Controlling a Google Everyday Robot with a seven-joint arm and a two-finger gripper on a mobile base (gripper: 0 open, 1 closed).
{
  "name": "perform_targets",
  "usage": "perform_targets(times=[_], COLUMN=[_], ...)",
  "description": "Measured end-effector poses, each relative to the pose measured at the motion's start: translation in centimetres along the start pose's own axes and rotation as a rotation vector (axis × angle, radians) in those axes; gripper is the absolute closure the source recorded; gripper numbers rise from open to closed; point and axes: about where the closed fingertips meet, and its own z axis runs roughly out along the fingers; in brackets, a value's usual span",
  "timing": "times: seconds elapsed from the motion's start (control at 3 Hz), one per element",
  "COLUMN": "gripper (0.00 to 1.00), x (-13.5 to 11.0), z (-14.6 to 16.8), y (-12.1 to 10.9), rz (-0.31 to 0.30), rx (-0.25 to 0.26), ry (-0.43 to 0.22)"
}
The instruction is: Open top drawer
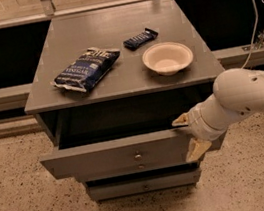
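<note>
The top drawer (100, 157) of the grey cabinet stands pulled out. Its flat grey front carries a small round metal knob (138, 155), and the dark inside of the box shows behind it. My gripper (189, 134), on a white arm coming in from the right, is at the right end of the drawer front. Its cream fingers are spread: the upper fingertip (180, 119) is at the front's top edge, and the lower one (198, 148) is over the front's lower edge. It holds nothing.
Two lower drawer fronts with like knobs (145, 187) sit beneath. On the cabinet top (108, 28) lie a dark blue chip bag (86, 68), a small dark snack bar (140, 38) and a cream bowl (167, 58). Speckled floor surrounds the cabinet; a railing runs behind it.
</note>
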Motion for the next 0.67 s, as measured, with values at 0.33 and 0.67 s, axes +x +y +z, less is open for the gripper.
perform_targets(times=[0.33,0.67], gripper=[0.26,0.26], x=[1.4,1.6], z=[2.8,4.1], y=[-1.1,-0.4], rz=[0.016,0.022], rx=[-0.036,-0.081], ry=[0.013,0.000])
